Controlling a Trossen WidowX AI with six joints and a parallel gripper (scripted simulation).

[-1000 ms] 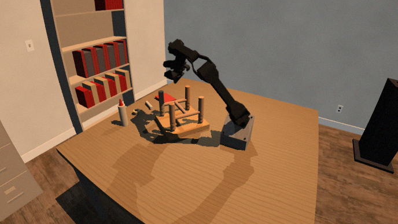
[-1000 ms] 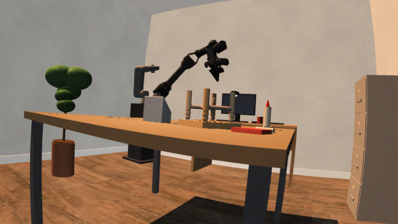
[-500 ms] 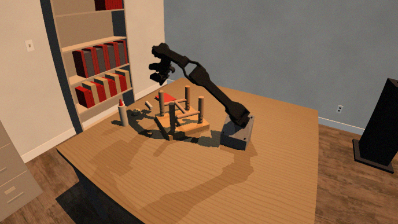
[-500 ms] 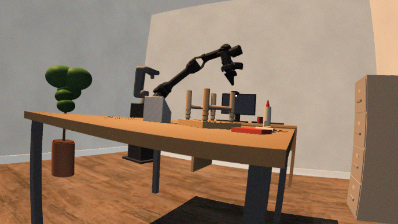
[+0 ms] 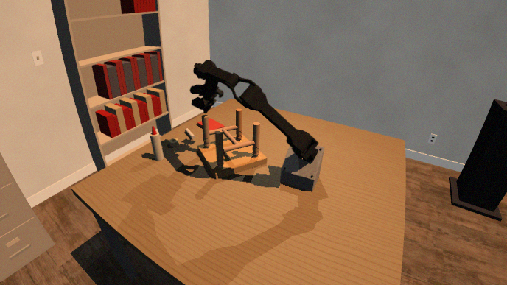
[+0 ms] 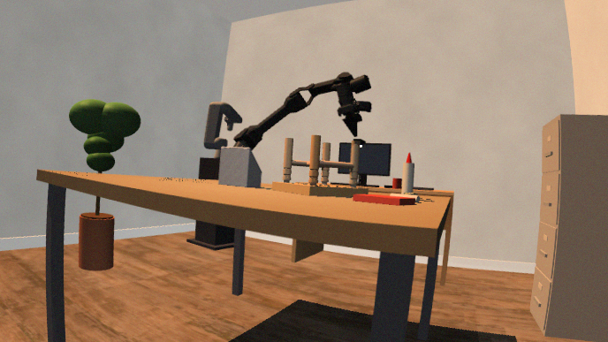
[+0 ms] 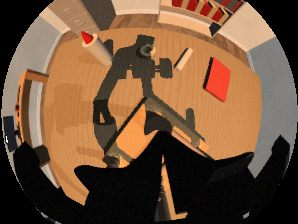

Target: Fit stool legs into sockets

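Note:
The stool (image 5: 230, 147) stands upside down on the table, its flat wooden seat (image 5: 233, 158) down. All four legs stand upright in the seat, joined by crossbars; the far-left leg (image 5: 205, 130) is nearest my hand. In the exterior view the stool (image 6: 320, 165) shows the same four upright legs. My gripper (image 5: 206, 109) is shut and empty. It hangs above the top of the far-left leg, apart from it, and shows likewise in the exterior view (image 6: 353, 131). In the wrist view the dark fingers fill the lower part.
A glue bottle with a red cap (image 5: 156, 143) stands left of the stool. A small tape roll (image 5: 172, 142), a short white peg (image 5: 189, 133) and a flat red book (image 5: 211, 123) lie behind the stool. The arm's grey base (image 5: 301, 169) sits right of it.

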